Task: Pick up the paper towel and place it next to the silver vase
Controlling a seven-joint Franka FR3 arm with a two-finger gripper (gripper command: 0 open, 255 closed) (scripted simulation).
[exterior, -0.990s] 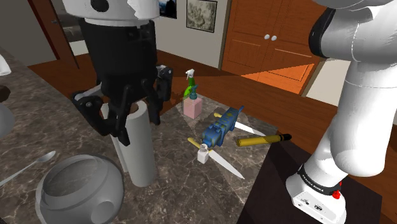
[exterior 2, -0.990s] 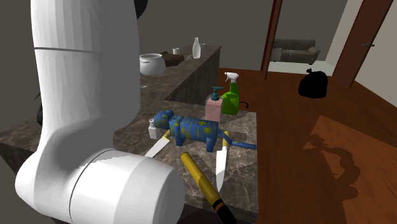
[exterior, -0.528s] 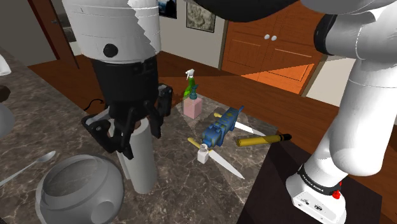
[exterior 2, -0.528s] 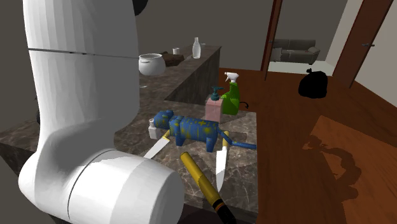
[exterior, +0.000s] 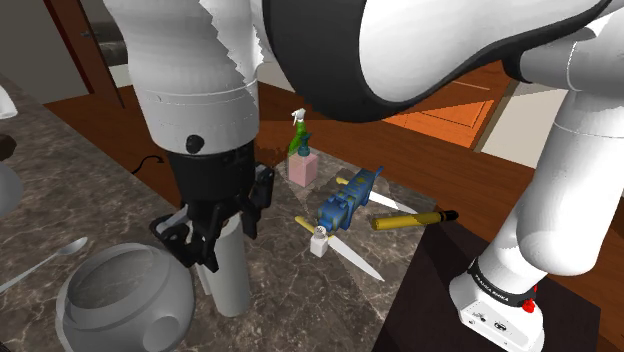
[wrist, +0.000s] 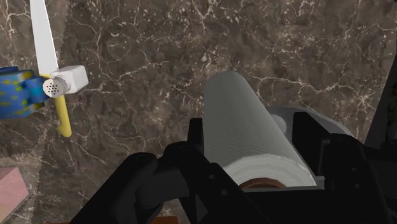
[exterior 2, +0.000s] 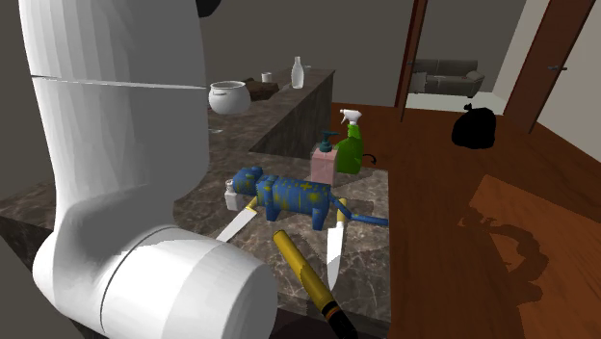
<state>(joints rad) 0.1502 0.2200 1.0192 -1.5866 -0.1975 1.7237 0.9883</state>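
The paper towel (exterior: 232, 285) is a white upright roll on the dark marble counter (exterior: 280, 270). It stands just to the right of a grey round vessel (exterior: 120, 300) in the shoulder view. My black gripper (exterior: 222, 228) has come down over the roll's top and is closed on it, with one finger on each side of the upper part. In the wrist view the roll (wrist: 248, 121) runs between the fingers, which hold its sides, and the grey vessel (wrist: 304, 121) shows just beyond it. My white arm hides the roll in the second exterior view.
Toward the counter's far end lie a blue spotted toy (exterior: 338, 205), a white-bladed knife (exterior: 355, 258), a small white shaker (wrist: 63, 81) and a yellow-handled tool (exterior: 410, 220). A pink dispenser (exterior: 302, 165) and a green spray bottle (exterior: 297, 135) stand behind. A spoon (exterior: 45, 262) lies left.
The arm has lowered steadily. The gripper kept its hold on the roll's upper part. The roll has moved down with the gripper; the other things have not moved.
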